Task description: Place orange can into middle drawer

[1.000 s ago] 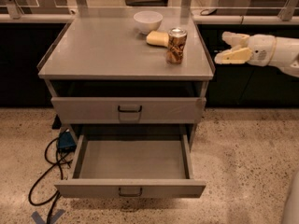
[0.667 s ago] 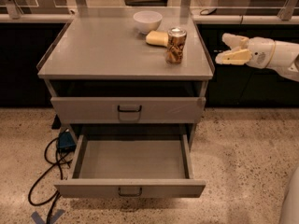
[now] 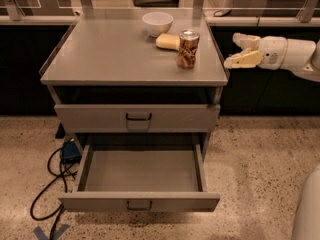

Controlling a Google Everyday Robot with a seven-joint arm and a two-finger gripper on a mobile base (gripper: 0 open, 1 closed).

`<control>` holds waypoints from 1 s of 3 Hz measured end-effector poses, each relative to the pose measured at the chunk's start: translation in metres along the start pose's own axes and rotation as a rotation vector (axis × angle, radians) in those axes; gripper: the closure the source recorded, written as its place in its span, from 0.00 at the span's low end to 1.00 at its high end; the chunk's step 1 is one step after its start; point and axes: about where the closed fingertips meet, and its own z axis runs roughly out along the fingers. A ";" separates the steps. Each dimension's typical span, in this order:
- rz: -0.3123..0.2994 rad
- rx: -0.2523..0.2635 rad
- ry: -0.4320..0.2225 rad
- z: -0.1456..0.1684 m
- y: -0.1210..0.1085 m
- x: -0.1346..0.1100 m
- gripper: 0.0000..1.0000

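Observation:
The orange can (image 3: 188, 49) stands upright on the right part of the grey cabinet top (image 3: 115, 54), its body mottled orange-brown and its top silvery. The middle drawer (image 3: 141, 176) is pulled out at the bottom of the cabinet and nothing lies inside it. My gripper (image 3: 233, 49) hovers just past the cabinet's right edge, level with the can and a short way to its right. Its fingers point left at the can, spread apart and holding nothing.
A white bowl (image 3: 157, 23) and a yellow sponge block (image 3: 168, 41) sit behind the can. The upper drawer (image 3: 137, 117) is closed. A blue box with black cables (image 3: 70, 151) lies on the floor at the left. A dark counter runs behind the cabinet.
My gripper has moved a little to the left, closer to the can. The can and both drawers have not moved.

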 end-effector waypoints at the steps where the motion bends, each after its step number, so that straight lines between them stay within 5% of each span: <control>1: -0.094 0.010 0.033 0.028 -0.004 -0.022 0.00; 2: -0.178 -0.027 0.018 0.058 0.005 -0.055 0.00; 3: -0.181 -0.029 0.016 0.061 0.005 -0.057 0.00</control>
